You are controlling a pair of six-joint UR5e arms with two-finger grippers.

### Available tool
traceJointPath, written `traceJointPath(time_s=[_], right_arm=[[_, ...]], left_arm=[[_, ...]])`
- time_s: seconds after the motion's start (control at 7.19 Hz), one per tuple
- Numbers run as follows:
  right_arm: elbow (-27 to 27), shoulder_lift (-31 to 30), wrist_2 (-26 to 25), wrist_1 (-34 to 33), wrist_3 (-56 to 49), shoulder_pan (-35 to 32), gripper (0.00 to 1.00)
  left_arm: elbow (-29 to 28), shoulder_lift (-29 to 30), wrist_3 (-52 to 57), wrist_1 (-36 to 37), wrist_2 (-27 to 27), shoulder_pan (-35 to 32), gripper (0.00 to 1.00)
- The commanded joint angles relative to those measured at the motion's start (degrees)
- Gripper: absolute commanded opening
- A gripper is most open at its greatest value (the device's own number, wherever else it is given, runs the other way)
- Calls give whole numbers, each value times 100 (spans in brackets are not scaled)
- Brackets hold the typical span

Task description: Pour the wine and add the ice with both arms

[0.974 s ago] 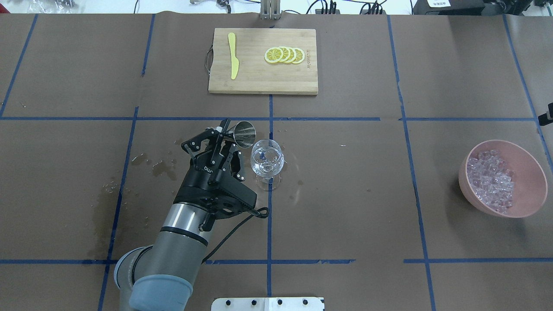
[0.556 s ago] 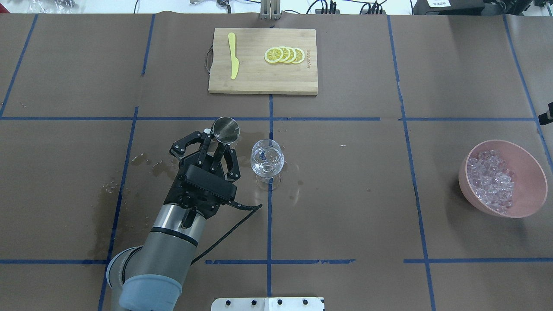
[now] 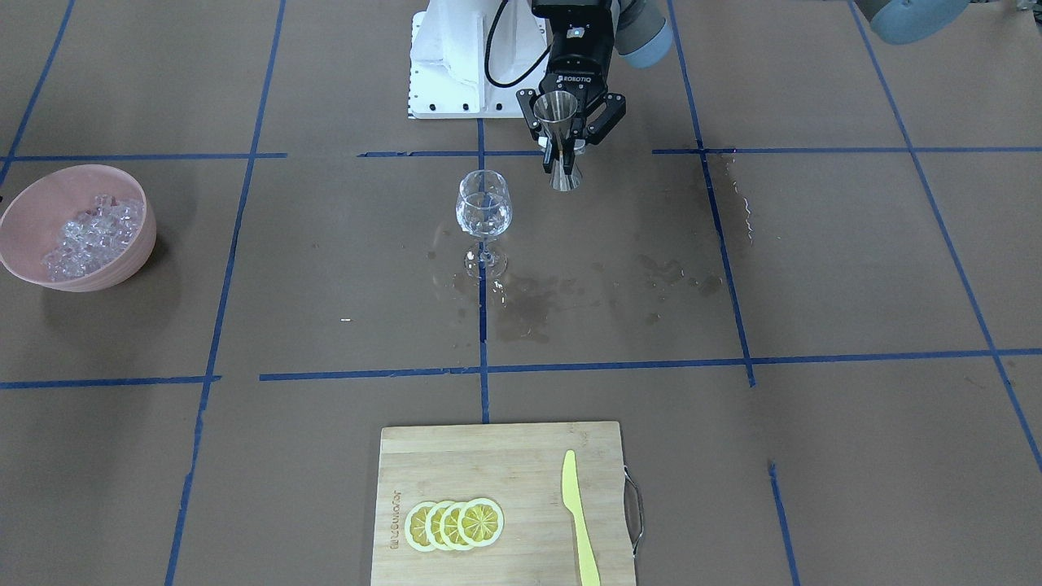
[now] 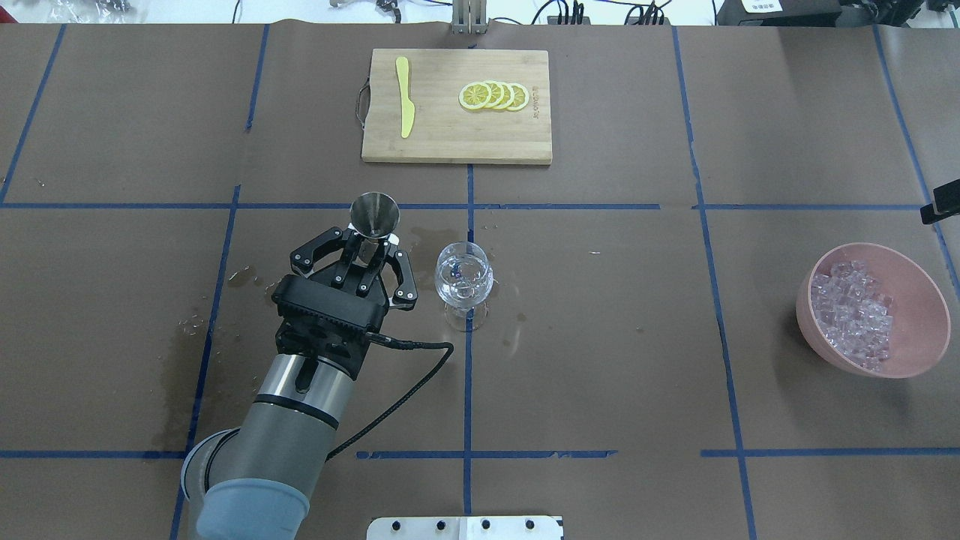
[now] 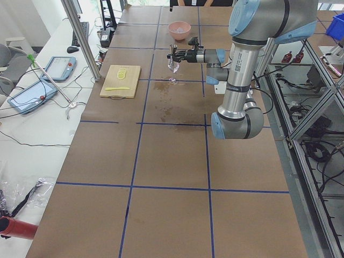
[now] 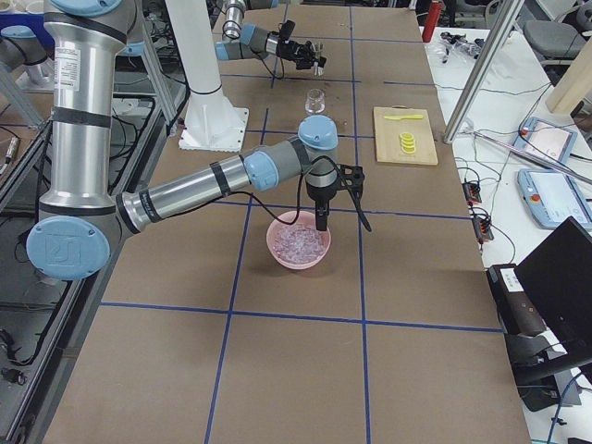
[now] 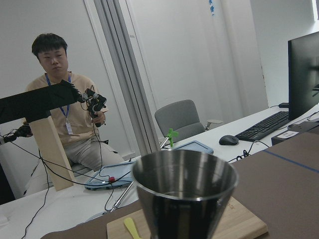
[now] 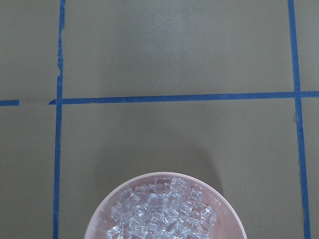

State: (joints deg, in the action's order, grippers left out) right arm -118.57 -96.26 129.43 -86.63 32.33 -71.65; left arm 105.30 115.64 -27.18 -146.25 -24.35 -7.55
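My left gripper [image 4: 369, 246] is shut on the waist of a steel jigger [image 4: 375, 213], which it holds upright just left of the wine glass [image 4: 464, 279]. The jigger [image 3: 558, 120] hangs above the table beside the glass [image 3: 483, 207], apart from it. It fills the lower middle of the left wrist view [image 7: 184, 199]. Clear wine glints faintly low in the glass. The ice [image 4: 851, 311] is heaped in a pink bowl [image 4: 926, 300] at the far right. My right gripper [image 6: 350, 183] hovers over that bowl [image 6: 298, 248]; it is open. The right wrist view looks down on the ice [image 8: 164, 214].
A bamboo cutting board [image 4: 450, 142] at the far middle carries lemon slices [image 4: 495, 96] and a yellow knife [image 4: 406, 97]. Wet patches [image 3: 529, 301] darken the paper around and left of the glass. The white pedestal [image 3: 456, 57] stands at the robot's edge. A person sits beyond the table.
The left gripper has turned the jigger from tipped toward the glass back to upright and drawn it left, away from the glass. A black part has come further in at the right edge.
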Motion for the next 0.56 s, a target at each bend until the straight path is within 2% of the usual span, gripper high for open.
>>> traceJointPath(time_s=[0.0,0.14,0.42], right_arm=[[-61,-443,-339,921,613,483,100],[-52,-664,-731,1608,1069,859,100],[-26,-807,-954,1825,1196,1205,100]], left_arm=[[122,-15,-271,-9,-17,-35,0],[131,-15,-297,-17,-17,-36,0],[131,-182,-1198,-17,-34,-53,0]])
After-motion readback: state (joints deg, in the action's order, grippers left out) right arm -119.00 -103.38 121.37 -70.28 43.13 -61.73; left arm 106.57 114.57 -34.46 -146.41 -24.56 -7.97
